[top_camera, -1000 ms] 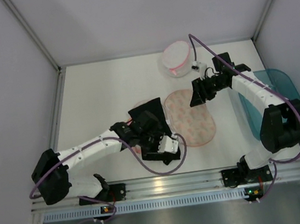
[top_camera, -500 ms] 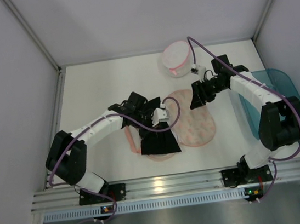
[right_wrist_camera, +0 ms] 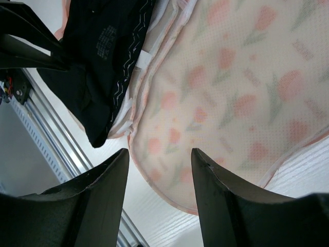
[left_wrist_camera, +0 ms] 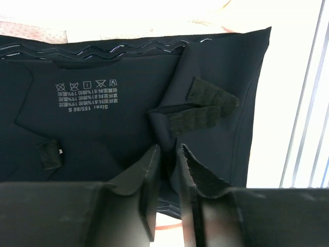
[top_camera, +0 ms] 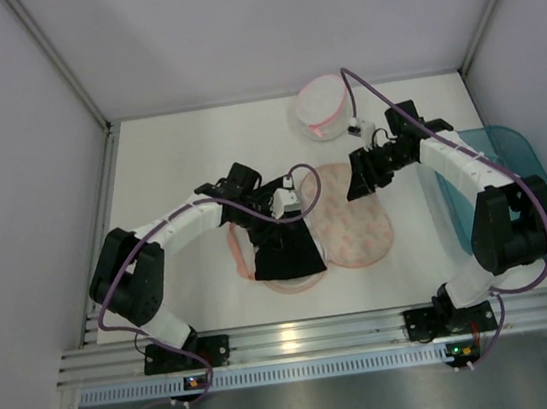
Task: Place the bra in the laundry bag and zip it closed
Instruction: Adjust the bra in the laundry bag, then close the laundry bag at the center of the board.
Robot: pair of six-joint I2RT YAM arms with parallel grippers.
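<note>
Top external, table [top_camera: 168, 168]: white surface. Its near edge runs behind the arm bases, and its right edge is partly hidden by the right arm.
Laundry bag [top_camera: 356, 219]: lies open as two halves, mid-table toward the near edge. The right half is in plain view. The left half is almost fully covered, with only its pink rim showing. I cannot make out the zip pull in any view.
Teal tub [top_camera: 513, 148]: at the right edge, with its near side masked by the right arm.
Bra [top_camera: 285, 253]: black, crumpled on the bag's left half. Its straps cannot be told apart from above.
White pouch [top_camera: 321, 107]: near the far edge, well apart from the bag.
Right gripper [right_wrist_camera: 160, 159]: fingers half open with nothing between them, hanging over the bag's far rim.
Left gripper [left_wrist_camera: 167, 159]: tips only narrowly parted, down on the bra with a fold of fabric rising at the gap. I cannot tell whether that fold is pinched.
Printed label [left_wrist_camera: 86, 98]: five care symbols, then "Size: 155/80 S". The lines between are too small to read beyond percent figures.
Bag seam tag [right_wrist_camera: 144, 60]: white, no legible writing.
</note>
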